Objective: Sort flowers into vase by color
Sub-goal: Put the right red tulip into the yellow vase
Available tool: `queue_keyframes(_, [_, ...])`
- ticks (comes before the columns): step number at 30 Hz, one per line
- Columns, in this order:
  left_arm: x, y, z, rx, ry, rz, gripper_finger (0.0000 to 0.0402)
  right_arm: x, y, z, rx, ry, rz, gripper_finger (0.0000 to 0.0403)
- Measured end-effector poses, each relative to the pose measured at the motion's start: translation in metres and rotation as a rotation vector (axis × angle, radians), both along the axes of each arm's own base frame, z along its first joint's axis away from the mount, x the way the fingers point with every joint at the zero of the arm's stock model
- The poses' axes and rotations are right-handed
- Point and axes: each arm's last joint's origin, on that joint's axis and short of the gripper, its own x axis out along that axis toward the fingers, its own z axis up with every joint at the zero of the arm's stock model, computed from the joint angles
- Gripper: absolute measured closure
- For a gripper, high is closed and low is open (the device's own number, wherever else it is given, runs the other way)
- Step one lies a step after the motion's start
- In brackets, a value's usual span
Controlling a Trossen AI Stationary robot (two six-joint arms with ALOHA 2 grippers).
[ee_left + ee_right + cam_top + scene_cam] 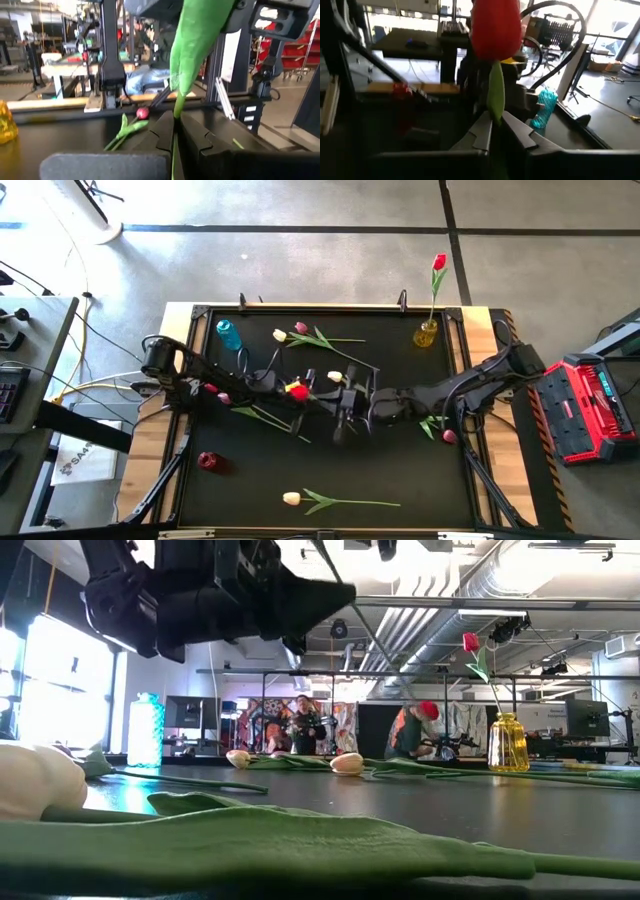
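Observation:
Both grippers meet over the table's middle, each shut on one red tulip. The left gripper reaches in from the table's left and the right gripper from its right. The tulip's red head stands beyond the right fingers, and its broad leaf rises beyond the left ones. A yellow vase at the far right holds another red tulip upright. A teal vase stands far left and a red vase near left. Other tulips lie flat on the mat. My left gripper pinches the thin green stem between its two fingers, just below the broad leaf. The leaf runs on from the fingertips toward the right arm's wrist. The tulip is clear of the table. My right gripper pinches the same tulip's stem between its two fingers, a short way below the red head. Head and upper stem stick out past the fingertips toward the table's left. Nothing of the tulip rests on the mat.
Cream tulips lie at the far middle, the centre and the near edge. A maroon one lies at the right. In the low view a cream head and leaf fill the foreground. People stand beyond the table.

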Motion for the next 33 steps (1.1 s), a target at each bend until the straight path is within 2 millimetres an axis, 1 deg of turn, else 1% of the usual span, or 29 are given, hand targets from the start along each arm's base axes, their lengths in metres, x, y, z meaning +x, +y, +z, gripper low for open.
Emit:
queue_keyframes(2, [0.000,0.003,-0.002,0.001,0.020,0.008,0.0401,-0.004,-0.001,0.000,0.007,0.032,-0.019,0.0358])
queue_keyframes(5, [0.001,0.007,-0.003,0.000,0.033,0.020,0.0401,-0.010,-0.004,-0.001,0.060,0.090,-0.061,0.0312])
queue_keyframes(8, [0.001,0.009,-0.005,0.001,0.052,0.029,0.0401,-0.015,-0.005,-0.005,0.108,0.166,-0.044,0.0267])
queue_keyframes(10, [0.001,0.010,-0.007,0.001,0.070,0.031,0.0401,-0.016,-0.004,-0.009,0.158,0.202,-0.011,0.0247])
queue_keyframes(12, [0.001,0.010,-0.007,0.002,0.076,0.028,0.0401,-0.016,-0.004,-0.014,0.192,0.233,-0.014,0.0237])
queue_keyframes(14, [0.001,0.010,-0.008,0.002,0.080,0.022,0.0401,-0.014,-0.008,-0.019,0.212,0.253,-0.039,0.0236])
queue_keyframes(17, [0.001,0.011,-0.008,0.002,0.085,0.029,0.0401,-0.013,-0.014,-0.020,0.234,0.253,-0.069,0.0245])
queue_keyframes(25, [0.001,0.011,-0.009,0.017,0.091,0.029,0.0402,-0.011,-0.023,-0.021,0.244,0.259,-0.095,0.0296])
queue_keyframes(29, [0.001,0.014,-0.010,0.020,0.099,0.032,0.0402,-0.013,-0.023,-0.015,0.244,0.239,-0.095,0.0301])
queue_keyframes(33, [0.000,0.017,-0.013,0.016,0.135,0.029,0.0401,-0.019,-0.021,0.000,0.235,0.170,-0.084,0.0307])
